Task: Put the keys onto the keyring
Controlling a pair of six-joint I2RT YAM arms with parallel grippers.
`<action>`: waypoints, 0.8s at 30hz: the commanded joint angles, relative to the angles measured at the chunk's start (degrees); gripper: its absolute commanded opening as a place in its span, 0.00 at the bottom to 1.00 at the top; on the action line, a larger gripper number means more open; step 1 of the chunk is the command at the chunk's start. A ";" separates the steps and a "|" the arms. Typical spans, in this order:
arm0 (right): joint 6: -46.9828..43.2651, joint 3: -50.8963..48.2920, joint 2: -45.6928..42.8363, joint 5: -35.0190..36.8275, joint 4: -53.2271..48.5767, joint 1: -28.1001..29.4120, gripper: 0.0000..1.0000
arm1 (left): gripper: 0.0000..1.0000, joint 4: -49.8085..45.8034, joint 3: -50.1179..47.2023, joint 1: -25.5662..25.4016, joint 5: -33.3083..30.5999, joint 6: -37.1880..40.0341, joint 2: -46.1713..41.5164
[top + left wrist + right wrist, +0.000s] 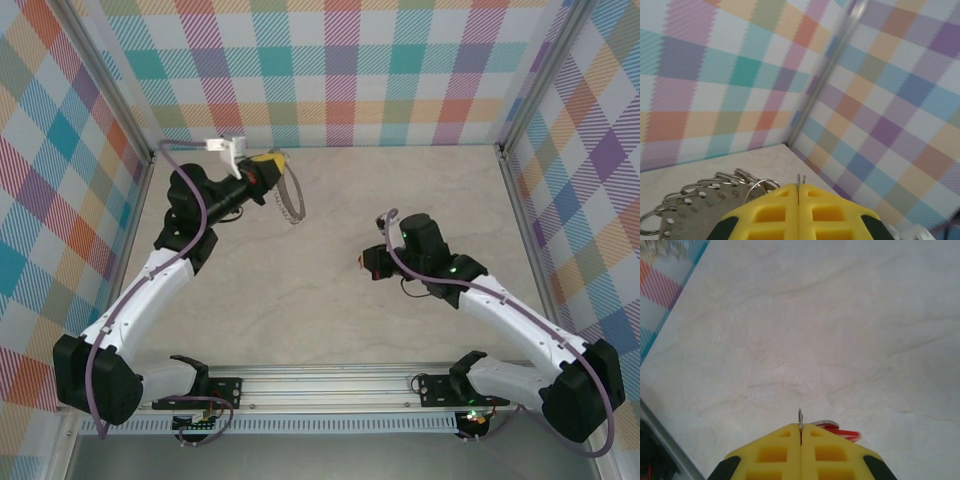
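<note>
A flat grey metal band edged with small wire rings makes up the keyring [700,195], which curves away to the left of the left claw [799,192]. One thin wire stands pinched in the seam between that claw's pressed-together yellow fingers [782,199]. From above, the loop trails from the claw's tip as a narrow oval. The right claw [800,432] is also squeezed tight, pinching the red key [842,433]. A silver metal sliver stands in its seam, and the glossy plastic head pokes out just right of the fingertips, over the pale, marble-veined worktop [840,315]. Both claws are blocky, with square recesses.
</note>
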 commanded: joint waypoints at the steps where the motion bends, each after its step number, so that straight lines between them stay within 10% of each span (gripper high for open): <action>1: 0.97 4.18 -1.40 2.06 -1.84 -2.64 0.00 | 0.00 -1.27 4.41 -3.32 4.80 7.54 0.48; 10: -0.01 9.54 -1.63 -2.85 0.99 -10.25 0.00 | 0.00 -5.60 10.26 -8.54 13.63 11.83 6.45; 24: -3.10 7.97 -7.26 -14.31 15.83 -14.44 0.00 | 0.00 -9.29 14.62 -15.13 10.57 16.34 11.95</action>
